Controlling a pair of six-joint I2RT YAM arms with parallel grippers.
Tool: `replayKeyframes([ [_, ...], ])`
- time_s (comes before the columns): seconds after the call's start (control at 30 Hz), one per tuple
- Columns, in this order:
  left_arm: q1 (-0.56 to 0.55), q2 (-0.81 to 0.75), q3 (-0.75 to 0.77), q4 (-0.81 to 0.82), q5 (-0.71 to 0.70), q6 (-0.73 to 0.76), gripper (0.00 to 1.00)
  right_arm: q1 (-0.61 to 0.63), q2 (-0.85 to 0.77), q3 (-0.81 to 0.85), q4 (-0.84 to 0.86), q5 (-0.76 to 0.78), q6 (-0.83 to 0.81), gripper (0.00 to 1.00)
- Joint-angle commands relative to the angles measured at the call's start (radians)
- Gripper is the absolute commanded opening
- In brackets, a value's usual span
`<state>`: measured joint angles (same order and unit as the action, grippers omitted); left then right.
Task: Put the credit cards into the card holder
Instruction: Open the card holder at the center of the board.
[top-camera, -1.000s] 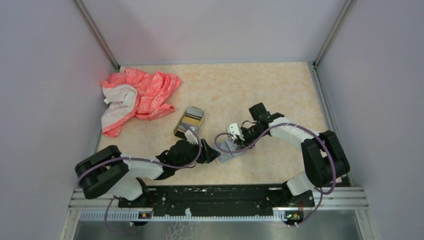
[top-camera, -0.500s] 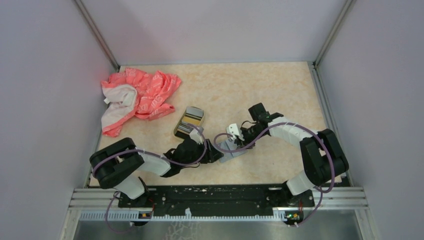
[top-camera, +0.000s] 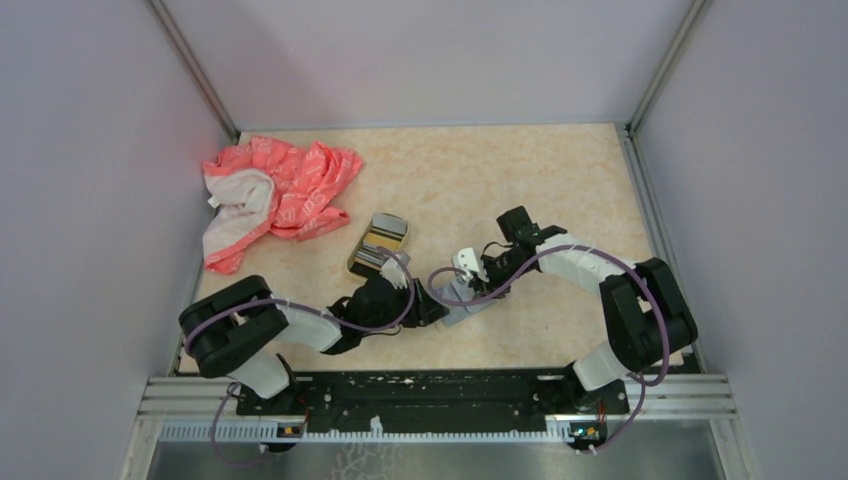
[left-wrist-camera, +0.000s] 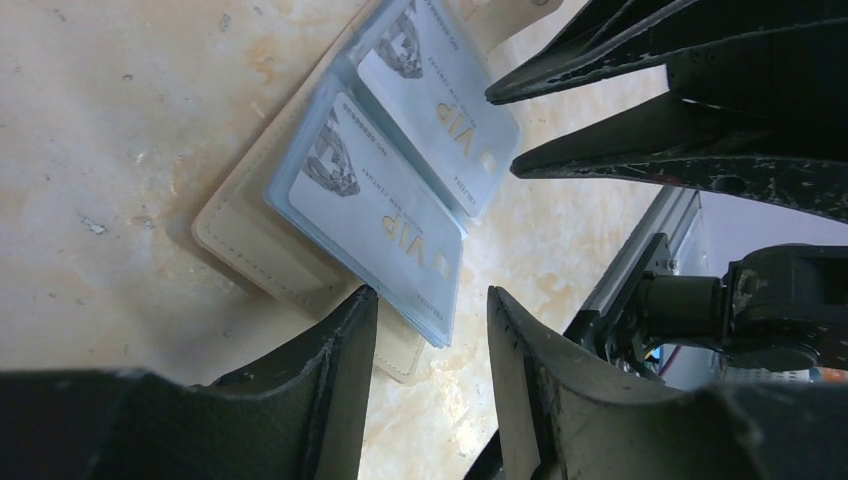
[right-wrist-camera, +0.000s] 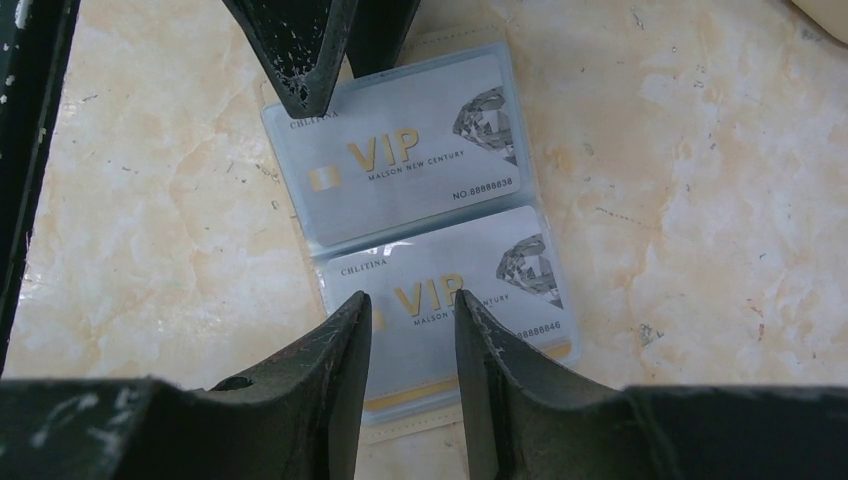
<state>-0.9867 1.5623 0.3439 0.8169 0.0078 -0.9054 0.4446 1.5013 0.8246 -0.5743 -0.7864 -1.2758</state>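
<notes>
Two pale blue cards (right-wrist-camera: 415, 165) lie flat, edge to edge, in a tan card (left-wrist-camera: 250, 255) holder at mid-table. The left gripper (left-wrist-camera: 428, 295) and right gripper (right-wrist-camera: 405, 298) straddle opposite ends, jaws parted, nothing pinched, tips crowding each other. The box of cards sits just beyond the left gripper. The table (top-camera: 520, 165) runs on toward the far and right walls, and the cloth (top-camera: 275, 190) lies well apart.

Two pale blue VIP cards (right-wrist-camera: 405, 165), one tan card (left-wrist-camera: 240, 250) holder, one gold-rimmed box of cards, one crumpled pink cloth (top-camera: 275, 195), two black arms (top-camera: 290, 330), two grippers, left gripper (left-wrist-camera: 430, 297), right gripper (right-wrist-camera: 408, 298), one marbled table (top-camera: 500, 170).
</notes>
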Motion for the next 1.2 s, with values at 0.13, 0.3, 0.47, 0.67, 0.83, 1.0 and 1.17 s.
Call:
replayKeyframes([
  [0.13,-0.004,-0.036,-0.013,0.076,0.034,-0.004,0.51,0.019,-0.024,-0.013,-0.014,-0.064,-0.07,0.43],
  [0.3,-0.003,-0.025,-0.004,0.083,0.036,0.0,0.5,0.04,-0.105,-0.07,0.046,-0.109,-0.095,0.53],
  [0.47,-0.003,-0.013,-0.005,0.104,0.043,-0.004,0.5,0.073,-0.201,-0.157,0.194,-0.082,-0.06,0.63],
  [0.67,-0.003,0.006,-0.009,0.15,0.05,-0.007,0.5,0.133,-0.198,-0.178,0.272,-0.02,0.002,0.66],
  [0.83,-0.004,0.014,-0.013,0.172,0.055,-0.01,0.49,0.17,-0.168,-0.177,0.294,0.023,0.03,0.69],
  [1.0,-0.004,0.014,-0.016,0.187,0.058,-0.012,0.49,0.179,-0.157,-0.168,0.294,0.023,0.056,0.7],
  [1.17,-0.004,0.009,-0.016,0.194,0.061,-0.012,0.48,0.192,-0.139,-0.154,0.29,0.034,0.09,0.88],
])
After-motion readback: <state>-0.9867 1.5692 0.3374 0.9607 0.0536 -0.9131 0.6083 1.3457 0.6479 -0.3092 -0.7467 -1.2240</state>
